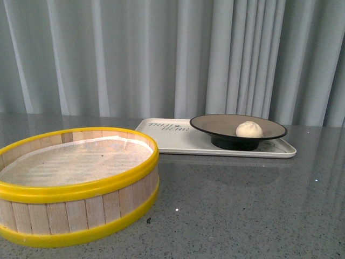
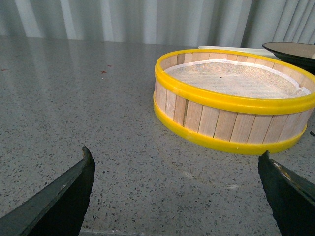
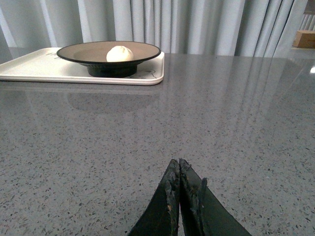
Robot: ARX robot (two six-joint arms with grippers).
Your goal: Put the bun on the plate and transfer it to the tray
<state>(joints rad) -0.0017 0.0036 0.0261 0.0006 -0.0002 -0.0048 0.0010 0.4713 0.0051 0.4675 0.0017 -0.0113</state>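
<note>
We see the bun (image 1: 249,129) lying in the plate (image 1: 215,125), and the plate standing on the tray (image 1: 167,141), so we judge the task finished, with nothing left but to keep clear. Our left gripper (image 2: 177,191) is spread wide and empty near the steamer (image 1: 81,186); our right gripper (image 3: 179,194) is pinched closed on nothing, well apart from the tray.

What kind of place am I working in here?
Probably a staged test tabletop, not a real kitchen: a speckled grey stone-look counter, pale pleated curtains behind it, and a yellow-rimmed wooden steamer basket and a cream rectangular tray holding a dark plate with a bun.
</note>
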